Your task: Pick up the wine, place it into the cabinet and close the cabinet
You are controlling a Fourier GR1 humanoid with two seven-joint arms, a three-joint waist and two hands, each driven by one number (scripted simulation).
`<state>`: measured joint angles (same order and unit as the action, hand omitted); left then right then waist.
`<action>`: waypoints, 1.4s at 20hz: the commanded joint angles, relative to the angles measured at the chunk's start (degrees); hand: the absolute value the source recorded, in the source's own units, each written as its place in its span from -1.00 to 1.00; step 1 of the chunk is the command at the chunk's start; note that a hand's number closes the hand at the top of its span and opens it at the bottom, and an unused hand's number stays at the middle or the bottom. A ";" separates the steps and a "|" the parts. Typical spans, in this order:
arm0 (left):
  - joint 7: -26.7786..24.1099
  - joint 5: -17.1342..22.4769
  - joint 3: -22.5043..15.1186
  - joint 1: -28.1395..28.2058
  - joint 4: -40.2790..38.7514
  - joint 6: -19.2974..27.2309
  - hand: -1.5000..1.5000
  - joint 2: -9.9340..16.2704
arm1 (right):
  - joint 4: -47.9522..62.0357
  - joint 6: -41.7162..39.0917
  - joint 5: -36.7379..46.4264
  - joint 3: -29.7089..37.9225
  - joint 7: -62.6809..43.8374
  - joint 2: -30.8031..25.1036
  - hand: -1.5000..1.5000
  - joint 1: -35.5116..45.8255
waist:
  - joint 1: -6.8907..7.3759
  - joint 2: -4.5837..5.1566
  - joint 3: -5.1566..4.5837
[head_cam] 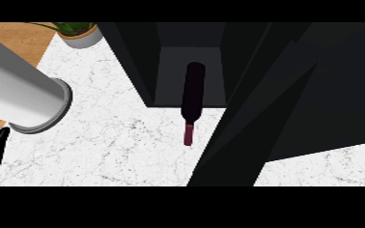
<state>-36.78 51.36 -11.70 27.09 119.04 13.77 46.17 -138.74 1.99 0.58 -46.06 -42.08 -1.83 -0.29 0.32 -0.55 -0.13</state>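
Note:
The wine bottle (191, 94) is dark with a reddish neck (188, 135). Its body lies within the open dark cabinet (185, 58), and the neck points toward me, sticking out over the white marble counter (107, 145). The cabinet door (242, 125) stands open to the right of the bottle as a tall black panel. A grey cylinder stands on the counter at the left edge. Only a thin black sliver of the left hand (3, 142) shows below it, well clear of the bottle. My right hand does not show.
A potted green plant (78, 34) in a pale pot stands at the back left, beside a strip of wooden surface (21, 41). The black cabinet body and door fill the right half of the view.

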 commanded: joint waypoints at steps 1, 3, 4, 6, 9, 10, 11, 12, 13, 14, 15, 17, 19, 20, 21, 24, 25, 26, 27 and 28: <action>0.39 0.43 1.28 1.85 0.47 -1.78 -1.00 0.07 | -1.58 6.50 6.83 -13.80 -0.21 1.74 1.00 4.81 | 0.04 -0.21 -0.04; 1.59 1.89 3.95 0.05 -1.10 -3.25 -1.00 1.20 | 1.77 9.49 7.60 -13.30 1.38 1.72 1.00 8.69 | 0.12 0.01 -0.06; 4.13 2.87 3.30 -2.91 -1.40 -2.70 -1.00 1.03 | 3.12 9.60 6.58 -11.60 1.92 1.70 1.00 11.01 | -0.21 0.32 -0.01; 3.25 3.64 4.90 -0.66 -3.43 -5.86 -1.00 1.23 | 2.24 12.32 7.54 -11.09 -0.24 1.63 1.00 14.00 | 0.34 0.21 -0.07; 4.18 3.30 2.89 -0.74 0.44 -5.20 -1.00 0.35 | 6.61 16.83 10.23 -12.47 1.69 1.54 1.00 18.22 | 0.73 0.11 -0.09; 5.42 3.90 3.57 -3.99 -2.45 -4.31 -1.00 -0.44 | 4.17 16.92 8.97 -9.61 -3.09 1.51 1.00 21.04 | 0.02 0.38 -0.07; 6.45 4.74 5.68 -3.70 -0.80 -4.04 -1.00 0.65 | 7.14 17.19 8.80 -9.41 0.15 1.47 1.00 21.74 | 0.51 0.40 0.00; 6.22 3.97 3.70 -3.62 -0.32 -3.51 -1.00 -0.30 | 8.67 19.66 9.53 -10.89 -1.48 1.45 1.00 23.93 | 0.66 0.29 -0.10; 4.63 1.59 1.96 -2.47 0.31 -3.45 -1.00 -1.58 | 8.78 20.68 7.44 -8.70 -1.00 1.42 1.00 25.30 | 1.10 0.37 -0.06; 4.18 3.13 4.02 -2.82 -3.18 -7.22 -1.00 -0.94 | 10.42 20.83 6.59 -8.81 -0.95 1.39 1.00 26.74 | 1.29 0.45 -0.12; 5.41 3.01 2.49 -3.96 -2.23 -5.51 -1.00 -1.58 | 8.48 21.22 5.03 -6.56 -4.03 1.36 1.00 29.49 | 1.12 0.50 -0.15; 6.73 3.57 3.97 -4.48 0.27 -4.50 -1.00 -0.84 | 12.57 22.23 1.33 -4.34 -2.34 1.32 1.00 31.87 | 1.78 0.68 -0.05; 5.55 2.66 2.57 -3.76 -2.22 -6.46 -1.00 -2.08 | 13.56 23.96 -1.15 -2.98 -3.34 1.32 1.00 35.42 | 2.08 0.67 -0.14; 7.40 3.22 3.57 -5.41 0.36 -3.98 -1.00 -1.21 | 17.13 23.91 -3.47 -1.68 1.04 1.32 1.00 36.34 | 2.71 1.01 -0.03; 9.11 3.52 3.09 -7.15 1.39 -1.14 -1.00 -1.84 | 16.76 24.40 -3.76 -0.91 -1.33 1.34 1.00 39.57 | 1.82 0.81 -0.02; 8.33 3.41 3.23 -7.55 -3.56 -4.88 -1.00 -2.55 | 21.46 28.02 -7.43 3.08 -1.42 1.50 1.00 47.96 | 1.81 0.79 -0.10; 9.72 4.52 5.23 -6.20 0.98 -3.42 -1.00 -1.19 | 25.25 29.33 -8.47 3.99 0.22 1.57 1.00 50.43 | 2.86 0.67 -0.03; 9.09 2.70 2.43 -8.97 -3.00 -3.93 -1.00 -3.17 | 27.99 28.41 -10.82 6.28 1.32 1.63 1.00 53.56 | 1.80 0.93 -0.03; 8.79 1.19 1.58 -8.11 -0.23 -0.51 -1.00 -4.43 | 28.96 28.61 -11.31 8.41 -1.19 1.67 1.00 57.70 | 1.86 0.67 0.00; 8.46 1.57 2.42 -8.66 -2.95 -2.75 -1.00 -4.80 | 32.31 27.74 -12.58 9.45 1.70 1.70 1.00 58.68 | 1.55 0.75 0.02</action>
<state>-28.30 54.07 -8.73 19.79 117.68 10.74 43.18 -115.26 29.11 -7.95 -41.60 -42.22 -2.03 48.68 2.21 0.17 -0.15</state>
